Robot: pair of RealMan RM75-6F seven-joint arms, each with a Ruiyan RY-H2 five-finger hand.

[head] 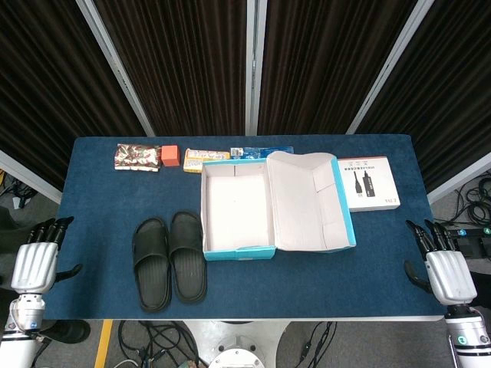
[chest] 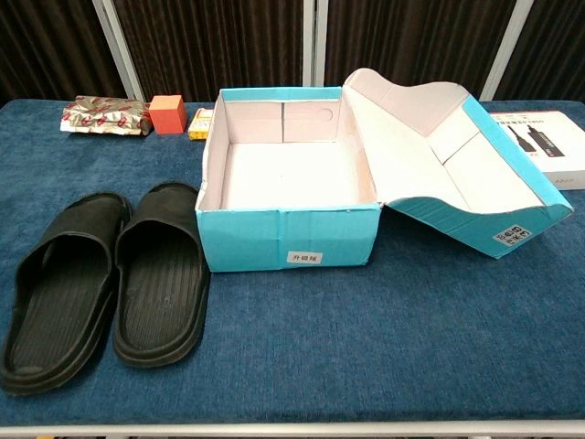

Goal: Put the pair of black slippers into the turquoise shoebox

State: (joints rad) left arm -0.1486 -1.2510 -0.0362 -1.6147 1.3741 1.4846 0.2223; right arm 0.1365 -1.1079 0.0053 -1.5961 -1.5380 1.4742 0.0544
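Observation:
Two black slippers lie side by side on the blue table, left of the box: the left slipper [head: 151, 262] [chest: 62, 286] and the right slipper [head: 188, 254] [chest: 160, 270]. The turquoise shoebox [head: 237, 251] [chest: 285, 236] stands open and empty, its lid [head: 316, 201] [chest: 457, 160] folded out to the right. My left hand [head: 36, 261] hangs off the table's left edge, fingers apart, holding nothing. My right hand [head: 445, 268] hangs off the right edge, also open and empty. Neither hand shows in the chest view.
Along the table's far edge lie a patterned packet [head: 137, 157] [chest: 104, 117], an orange cube [head: 170, 156] [chest: 165, 113], a yellow packet [head: 205, 160] [chest: 199, 123] and a blue item [head: 261, 152]. A white cable box [head: 367, 183] [chest: 541, 146] sits right of the lid.

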